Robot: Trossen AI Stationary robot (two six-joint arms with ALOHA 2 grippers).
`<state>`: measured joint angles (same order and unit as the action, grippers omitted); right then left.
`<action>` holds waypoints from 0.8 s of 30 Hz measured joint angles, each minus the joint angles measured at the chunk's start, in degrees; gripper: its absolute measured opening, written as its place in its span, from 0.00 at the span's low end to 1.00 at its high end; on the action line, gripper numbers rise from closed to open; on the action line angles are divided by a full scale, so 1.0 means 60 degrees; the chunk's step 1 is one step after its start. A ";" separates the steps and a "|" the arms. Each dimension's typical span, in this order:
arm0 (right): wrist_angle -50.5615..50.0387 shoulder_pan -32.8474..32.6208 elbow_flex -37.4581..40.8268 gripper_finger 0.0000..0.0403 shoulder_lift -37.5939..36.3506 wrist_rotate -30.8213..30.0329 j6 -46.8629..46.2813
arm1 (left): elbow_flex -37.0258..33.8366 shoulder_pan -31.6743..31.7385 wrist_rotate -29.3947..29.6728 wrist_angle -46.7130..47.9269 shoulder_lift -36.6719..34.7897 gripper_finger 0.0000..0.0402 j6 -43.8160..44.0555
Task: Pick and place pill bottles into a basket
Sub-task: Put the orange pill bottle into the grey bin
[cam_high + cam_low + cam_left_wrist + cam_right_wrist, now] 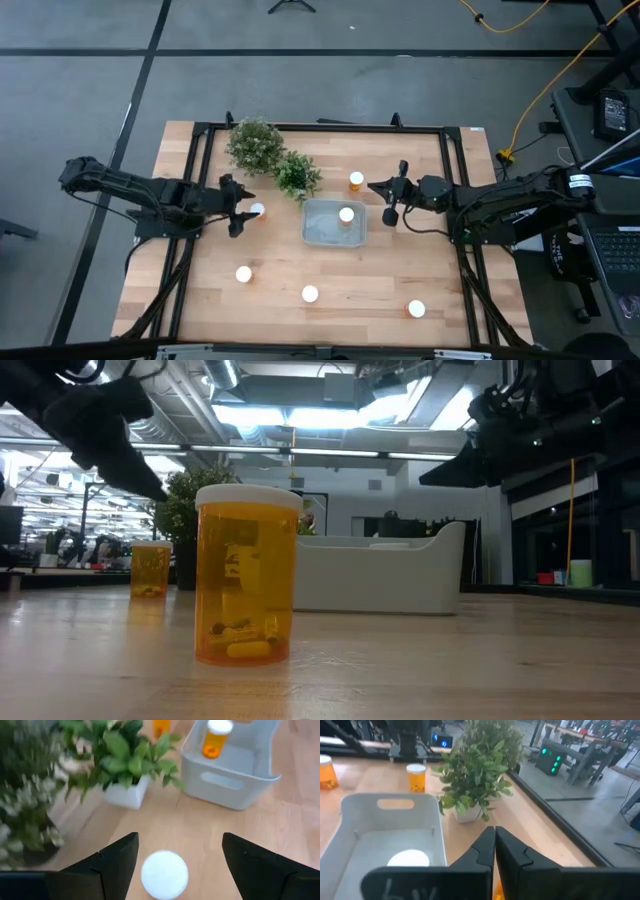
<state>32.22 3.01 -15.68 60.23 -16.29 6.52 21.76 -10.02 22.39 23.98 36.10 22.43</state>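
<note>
Mid-table sits the basket (334, 224), one pill bottle (346, 215) standing inside. Left gripper (243, 211), fingers spread wide, hangs above and short of another bottle (164, 874) left of the basket. Right gripper (390, 202), fingers pressed together, hangs by the basket's right wall.

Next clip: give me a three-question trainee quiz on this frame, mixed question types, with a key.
1. How many bottles are in the basket?
2. True or false: the left gripper is open around a bottle.
3. The right gripper is: A) open over the basket, B) shut and empty beside the basket, C) shut on a plant.

Key: 1. One. 2. False; the white cap is not yet between the spread jaws. 3. B.
</note>
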 joint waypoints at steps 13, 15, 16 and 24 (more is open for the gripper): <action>-0.0495 -0.0007 0.0004 0.03 0.0004 0.0674 -0.0118 | 0.0004 -0.0610 0.0033 0.0968 0.1359 0.70 0.0542; -0.0516 -0.0010 0.0004 0.02 0.0004 0.0732 -0.0276 | 0.0004 -0.0692 0.0096 0.0999 0.1586 0.70 0.0634; -0.0543 -0.0007 0.0004 0.02 0.0004 0.0729 -0.0295 | 0.0004 -0.0710 0.0129 0.0985 0.1681 0.70 0.0638; -0.0554 -0.0007 0.0007 0.03 0.0004 0.0729 -0.0327 | 0.0004 -0.0707 0.0681 0.1003 0.2273 0.70 0.0728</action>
<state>28.90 2.96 -15.64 60.25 -11.92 4.56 21.78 -14.26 26.48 30.00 49.74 26.80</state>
